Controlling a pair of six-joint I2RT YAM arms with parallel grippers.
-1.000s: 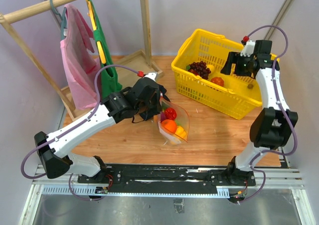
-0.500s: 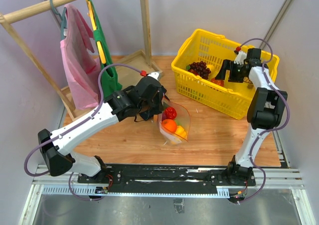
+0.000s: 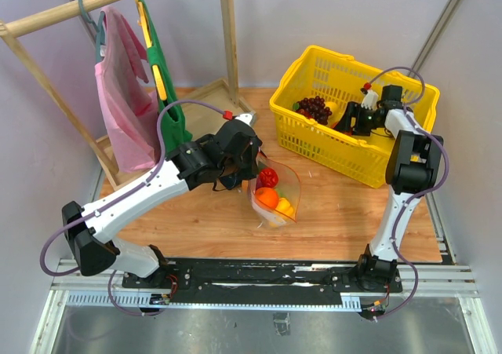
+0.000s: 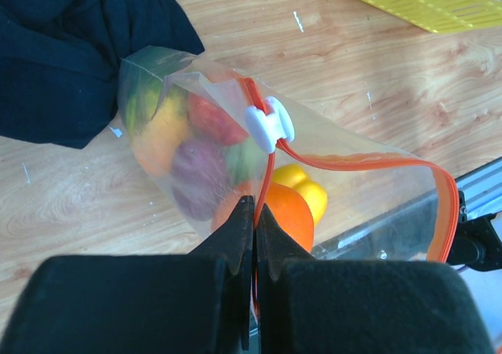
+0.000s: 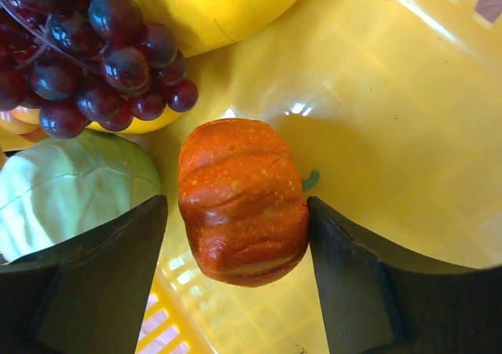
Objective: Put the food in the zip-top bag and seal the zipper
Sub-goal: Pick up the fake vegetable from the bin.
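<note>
L gripper [image 4: 255, 213], centre-left in the top view, is pinched shut on the mouth edge of the zip-top bag [image 3: 276, 193]. The bag sits mid-frame w/ several pcs of food [image 3: 268, 187] inside and its zipper [image 4: 376, 162] gaping. At upper right, R gripper [image 5: 235, 213] is down in the yellow basket [image 3: 314, 56], jaws open either side of an orange toy pumpkin [image 5: 235, 173], w/ gaps showing. Step in hand looks like loading, so next move prob. needs a squeeze on the pumpkin, a lift clear of the basket wall & a carry to the bag's mouth.

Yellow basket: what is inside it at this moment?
Dark grapes, an orange pumpkin, a pale green cabbage and a yellow fruit lie in the basket, with the right hand open astride the pumpkin. Anything beneath the grapes and cabbage is covered.
</note>
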